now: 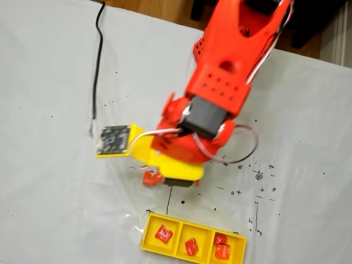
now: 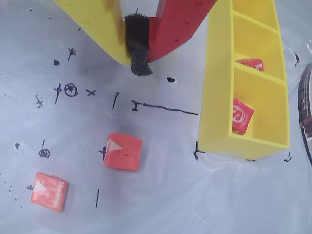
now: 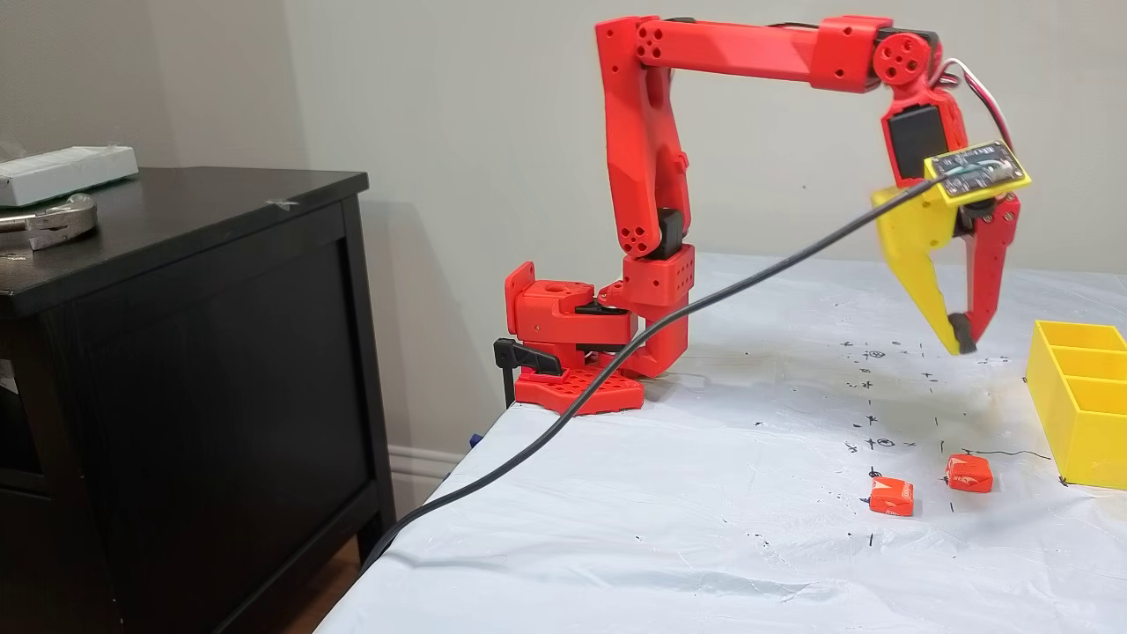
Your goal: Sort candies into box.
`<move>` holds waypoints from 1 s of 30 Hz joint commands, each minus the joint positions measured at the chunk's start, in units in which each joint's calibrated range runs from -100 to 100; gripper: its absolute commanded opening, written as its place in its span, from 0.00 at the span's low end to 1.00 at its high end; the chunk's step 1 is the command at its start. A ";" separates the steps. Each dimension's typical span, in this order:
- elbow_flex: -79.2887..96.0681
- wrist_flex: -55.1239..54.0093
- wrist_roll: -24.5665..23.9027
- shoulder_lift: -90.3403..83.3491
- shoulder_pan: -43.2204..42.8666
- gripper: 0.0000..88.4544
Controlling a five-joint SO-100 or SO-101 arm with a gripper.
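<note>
Up top, the hand (image 2: 139, 61), one yellow finger (image 2: 95, 24) and one red finger (image 2: 178, 24), tips pinched together on a black pad, nothing held. Below, two red candies on the desk (image 2: 161, 195): one (image 2: 123, 151) in the middle, one (image 2: 49, 191) low on the left. On the right, the yellow box (image 2: 217, 97), with four more candies inside. Black pen marks scattered around.
</note>
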 commanded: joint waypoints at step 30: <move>-18.86 6.91 5.47 19.22 7.21 0.29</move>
